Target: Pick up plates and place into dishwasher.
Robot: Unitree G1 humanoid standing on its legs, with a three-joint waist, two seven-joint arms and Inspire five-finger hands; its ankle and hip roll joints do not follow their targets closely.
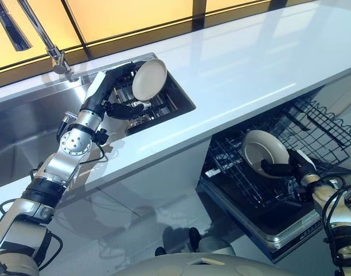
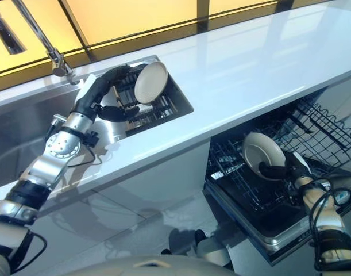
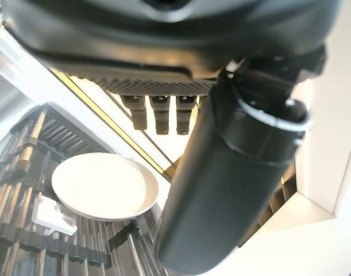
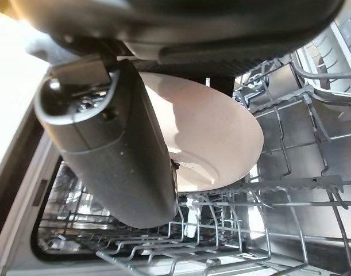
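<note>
Two round cream plates. One plate (image 1: 149, 79) tilted over sink rack (image 1: 158, 106) at 10 o'clock, left hand (image 1: 122, 109) open near its rim. Other plate (image 1: 264, 152) upright over dishwasher rack (image 1: 250, 178) at 4 o'clock, right hand (image 1: 284, 168) clamped on it. White worktop (image 1: 238, 75) between.

right hand (image 1: 287, 168): fingers visible over white plate's rim (grip closed) | left hand (image 1: 120, 109): fingertips lost among dark sink rack (image 1: 164, 102) bars | faucet (image 1: 34, 31): top cut by picture edge | dishwasher rack (image 1: 313, 123): far end cut off at edge
</note>
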